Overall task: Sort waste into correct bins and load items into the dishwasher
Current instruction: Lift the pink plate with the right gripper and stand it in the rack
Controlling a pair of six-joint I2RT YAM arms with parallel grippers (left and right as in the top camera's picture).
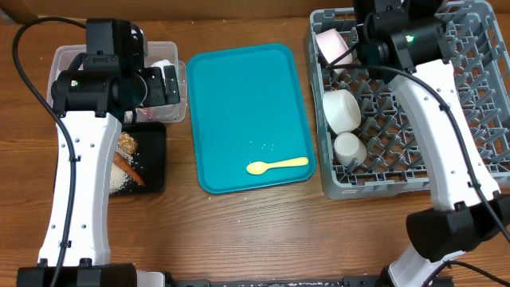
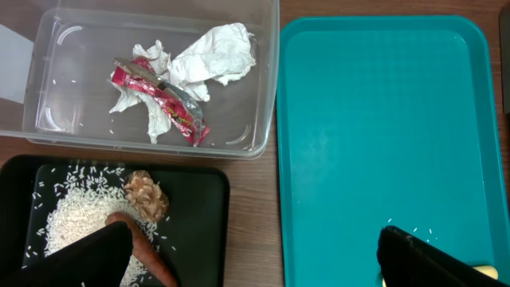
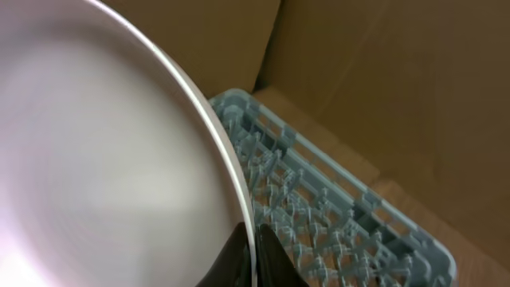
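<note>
My right gripper (image 3: pixel 253 251) is shut on the rim of the white-pinkish plate (image 3: pixel 96 151), held on edge over the far middle of the grey dish rack (image 1: pixel 478 112); the plate also shows in the overhead view (image 1: pixel 333 44). Two white cups (image 1: pixel 343 110) (image 1: pixel 349 147) lie in the rack. My left gripper (image 2: pixel 251 259) is open and empty above the clear tub (image 2: pixel 267 88) and the black tray (image 2: pixel 203 215). The tub holds the red-and-white wrapper (image 2: pixel 163 100) and white paper (image 2: pixel 215 52). The tray holds rice (image 2: pixel 68 211), a brown lump (image 2: pixel 147 195) and the carrot stick (image 2: pixel 147 251). The yellow spoon (image 1: pixel 276 165) lies on the teal tray.
The teal tray (image 1: pixel 247 112) sits between the bins and the rack, with a few rice grains (image 1: pixel 267 146) on it. A brown cardboard wall (image 3: pixel 382 88) stands behind the rack. The left arm (image 1: pixel 80 159) hangs over the bins.
</note>
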